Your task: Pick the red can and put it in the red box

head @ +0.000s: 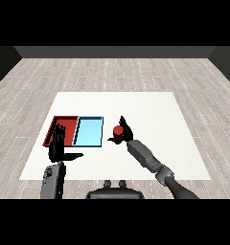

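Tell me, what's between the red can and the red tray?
In the head view, the light blue tray lies between the red can and the red tray.

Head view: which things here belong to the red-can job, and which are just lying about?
Part of the job:
- red can, on the table right of the trays
- right robot hand, curled round the can
- red tray, the target

Just there:
- light blue tray, beside the red tray
- left robot hand, fingers straight, holding nothing
- white table
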